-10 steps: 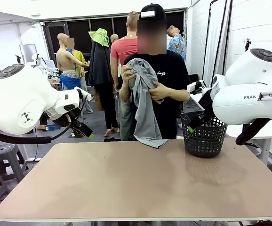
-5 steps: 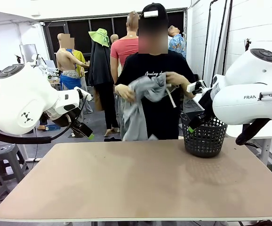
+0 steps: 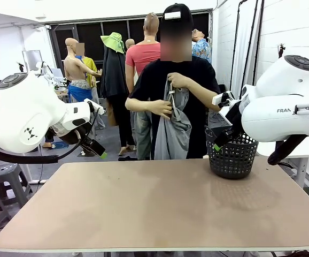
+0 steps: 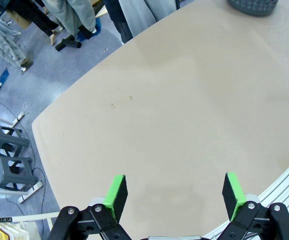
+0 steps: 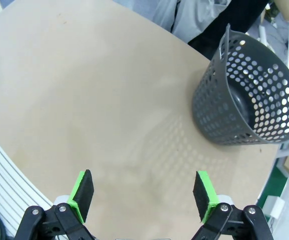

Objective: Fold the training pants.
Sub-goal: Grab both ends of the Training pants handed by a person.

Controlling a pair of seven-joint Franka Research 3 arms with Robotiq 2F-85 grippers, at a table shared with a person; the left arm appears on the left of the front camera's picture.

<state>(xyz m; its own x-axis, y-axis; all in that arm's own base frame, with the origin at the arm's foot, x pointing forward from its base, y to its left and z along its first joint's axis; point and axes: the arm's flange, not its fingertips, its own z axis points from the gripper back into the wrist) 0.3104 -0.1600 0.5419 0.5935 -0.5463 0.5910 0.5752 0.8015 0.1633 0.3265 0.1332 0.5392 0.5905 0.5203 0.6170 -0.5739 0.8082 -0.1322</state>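
The tan table (image 3: 144,209) lies broad in front of me, and a person (image 3: 200,80) in a black shirt stands at its far edge. The pants (image 3: 171,134) are not on the table: the person holds them up against the chest, and the light grey cloth hangs bunched down to about the far edge. The upper hand (image 3: 179,81) grips them high, near the waistband. The lower hand (image 3: 160,108) grips them further down, on the side toward my left. A black mesh basket (image 3: 233,156) stands upright on the far right part of the table, just to the right of the hanging cloth. My left gripper (image 4: 174,189) hovers above the left side of the table. Its two fingers are spread wide with nothing between them, green pads (image 4: 115,195) facing each other over the tabletop. My right gripper (image 5: 142,194) hangs over the right side with the basket ahead of it. Its fingers are just as far apart and also hold nothing.
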